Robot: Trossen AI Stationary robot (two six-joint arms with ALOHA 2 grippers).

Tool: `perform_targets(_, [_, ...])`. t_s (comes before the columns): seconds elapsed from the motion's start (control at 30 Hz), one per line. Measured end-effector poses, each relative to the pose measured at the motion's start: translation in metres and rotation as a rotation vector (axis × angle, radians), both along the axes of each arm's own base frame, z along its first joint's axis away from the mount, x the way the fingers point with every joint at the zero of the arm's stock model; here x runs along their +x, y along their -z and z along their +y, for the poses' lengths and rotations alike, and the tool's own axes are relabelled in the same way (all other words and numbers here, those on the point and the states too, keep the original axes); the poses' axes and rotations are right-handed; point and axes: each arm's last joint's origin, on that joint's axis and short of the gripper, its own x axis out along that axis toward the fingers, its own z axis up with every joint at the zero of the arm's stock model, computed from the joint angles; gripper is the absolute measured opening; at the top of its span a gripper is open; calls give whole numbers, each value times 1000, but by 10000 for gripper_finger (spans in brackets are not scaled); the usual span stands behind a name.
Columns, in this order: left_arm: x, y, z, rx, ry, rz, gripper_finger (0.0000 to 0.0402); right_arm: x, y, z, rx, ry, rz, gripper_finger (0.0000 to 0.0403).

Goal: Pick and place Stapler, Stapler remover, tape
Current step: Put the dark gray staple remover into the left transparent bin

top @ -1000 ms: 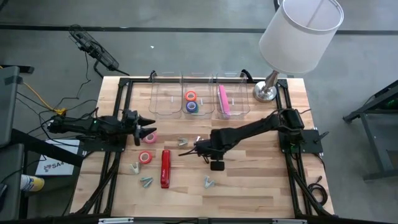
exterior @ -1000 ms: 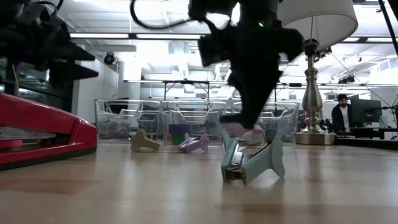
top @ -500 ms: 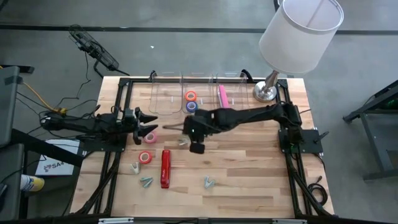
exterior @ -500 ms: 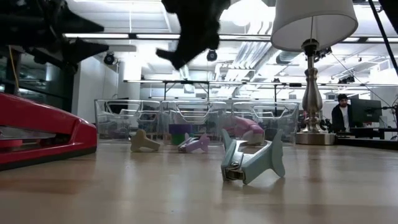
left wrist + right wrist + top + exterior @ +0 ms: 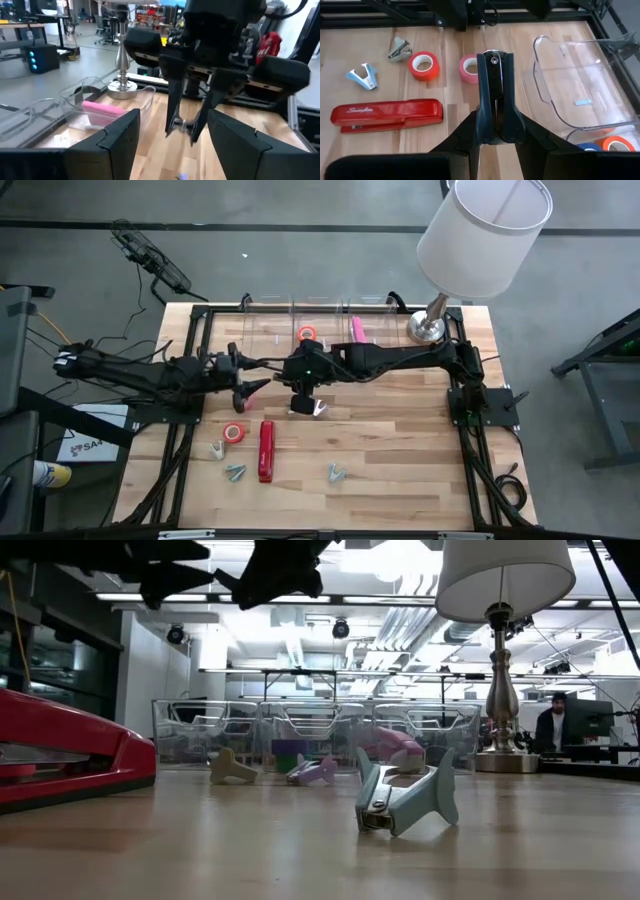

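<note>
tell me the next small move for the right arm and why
Probably hold still while the left gripper comes in to take the staple remover, then open. The right gripper hangs above the table with its fingers shut on a staple remover, beside the empty clear bin; the next bin already holds tape rolls.

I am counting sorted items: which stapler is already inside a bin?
The pink stapler in the bin beside the lamp; the red stapler lies on the table.

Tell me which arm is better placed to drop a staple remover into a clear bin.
Right. The right gripper is shut on a staple remover beside the clear bin; the left gripper is open, holding nothing.
</note>
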Motion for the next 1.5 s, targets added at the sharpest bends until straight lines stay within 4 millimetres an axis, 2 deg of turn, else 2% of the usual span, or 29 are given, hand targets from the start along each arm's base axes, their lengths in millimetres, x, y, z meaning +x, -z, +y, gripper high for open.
perform_targets(0.17, [12, 2, -3, 17, 26, 81, 230, 0, 0, -1, -5, 0, 1, 86])
perform_targets(0.4, [21, 8, -5, 17, 54, 106, 230, 2, -2, -1, -15, -14, -23, 86])
perform_targets(0.77, [22, 4, -4, 15, 26, 67, 226, 2, -2, -1, -24, -32, -26, 86])
perform_targets(0.9, [22, 4, -4, 15, 25, 66, 197, 3, -2, -1, -23, -32, -33, 86])
perform_targets(1.17, [22, 5, -4, 17, 29, 71, 86, 2, -2, 0, -21, -44, -29, 86])
perform_targets(1.5, [22, 6, -4, 19, 36, 86, 83, 2, -2, 0, -21, -40, -28, 86])
